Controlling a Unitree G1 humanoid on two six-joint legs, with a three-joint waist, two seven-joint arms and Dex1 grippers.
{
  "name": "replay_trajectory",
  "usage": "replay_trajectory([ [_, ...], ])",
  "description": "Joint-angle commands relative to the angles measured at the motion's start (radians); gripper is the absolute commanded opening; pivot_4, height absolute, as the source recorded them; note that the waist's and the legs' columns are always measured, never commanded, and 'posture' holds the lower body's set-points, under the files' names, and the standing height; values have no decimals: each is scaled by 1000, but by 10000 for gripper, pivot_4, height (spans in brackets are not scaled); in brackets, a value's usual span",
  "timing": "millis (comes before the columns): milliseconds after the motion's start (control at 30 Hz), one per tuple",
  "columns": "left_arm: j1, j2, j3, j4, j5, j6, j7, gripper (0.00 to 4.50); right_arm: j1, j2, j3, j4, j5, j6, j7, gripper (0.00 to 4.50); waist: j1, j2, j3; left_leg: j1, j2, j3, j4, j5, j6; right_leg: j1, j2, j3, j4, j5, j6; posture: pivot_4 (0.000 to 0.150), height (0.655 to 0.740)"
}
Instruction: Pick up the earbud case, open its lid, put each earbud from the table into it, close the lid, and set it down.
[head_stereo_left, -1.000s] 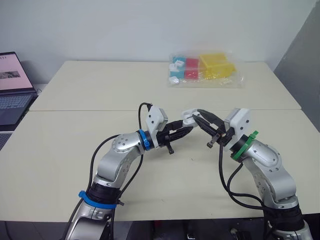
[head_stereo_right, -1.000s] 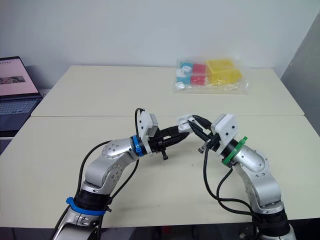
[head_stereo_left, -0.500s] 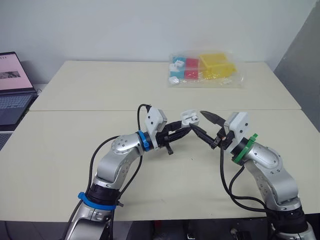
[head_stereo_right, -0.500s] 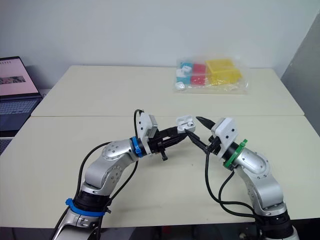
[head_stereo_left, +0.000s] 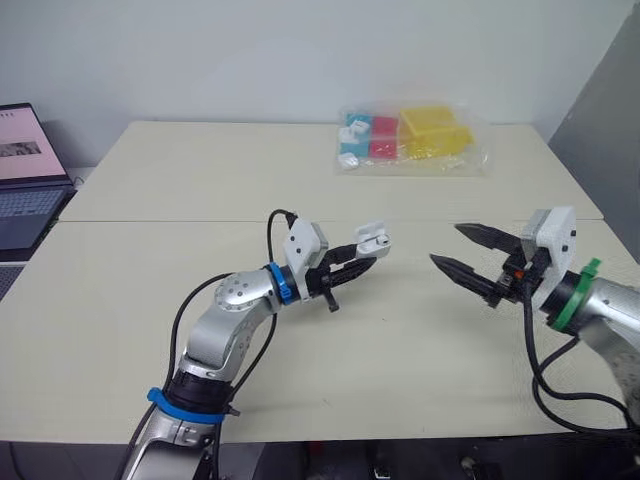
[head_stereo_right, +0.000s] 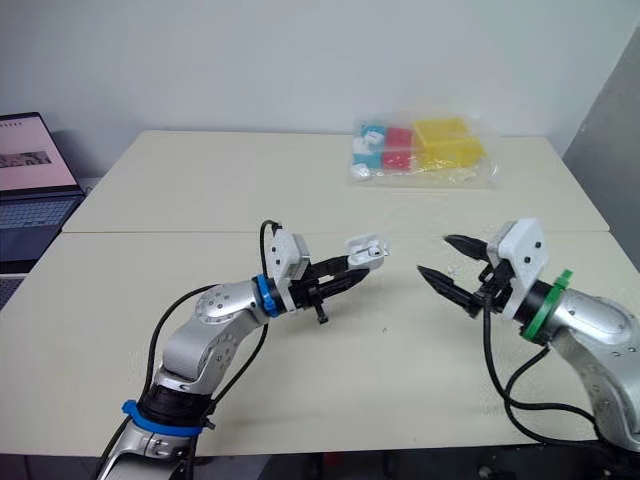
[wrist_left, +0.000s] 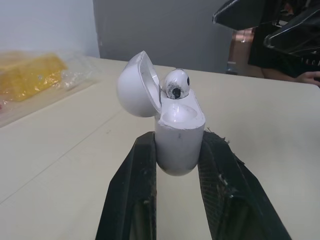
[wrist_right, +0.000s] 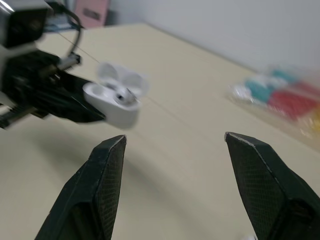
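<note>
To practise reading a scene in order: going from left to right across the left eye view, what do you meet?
laptop → earbud case, lid open, held in the left gripper → right gripper, open.

The earbud case (wrist_left: 179, 140) is white, table (head_stereo_left: 200, 170) beige, blocks (head_stereo_left: 405, 138) yellow, red, teal.

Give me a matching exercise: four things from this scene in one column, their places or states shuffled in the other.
1. earbud case
2. right gripper
3. bag of blocks
4. laptop

A. open, holding nothing
B. on the far side of the table
C. lid open, held in the left gripper
D. off to the robot's left, screen lit

Pairs: 1-C, 2-A, 3-B, 4-D
</note>
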Motion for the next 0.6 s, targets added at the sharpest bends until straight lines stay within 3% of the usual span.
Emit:
replay_trajectory([
  [33,-5,0,4,-24,0,-34,-12,7788,-35,-43,67,7,-93,122,-118,32627,0,0,0,0,0,0,0,0,0,0,0,0,0,0,0,1500,7400],
  [233,3,-4,-3,-21,14,-52,-20,7788,-212,79,189,226,-224,248,-314,32627,-4,0,0,0,0,0,0,0,0,-1,0,0,0,0,0,1500,7400],
  [367,9,-6,-9,-16,20,-65,-25,7788,-297,171,228,416,-295,202,-355,32627,-2,0,0,-2,0,0,-1,0,0,-2,1,0,-1,0,0,1500,7400],
  [600,10,-8,-10,-16,26,-67,-28,7788,-348,259,214,561,-355,168,-389,32627,0,0,0,-3,0,1,-1,0,0,-2,0,1,-3,0,0,1500,7400],
])
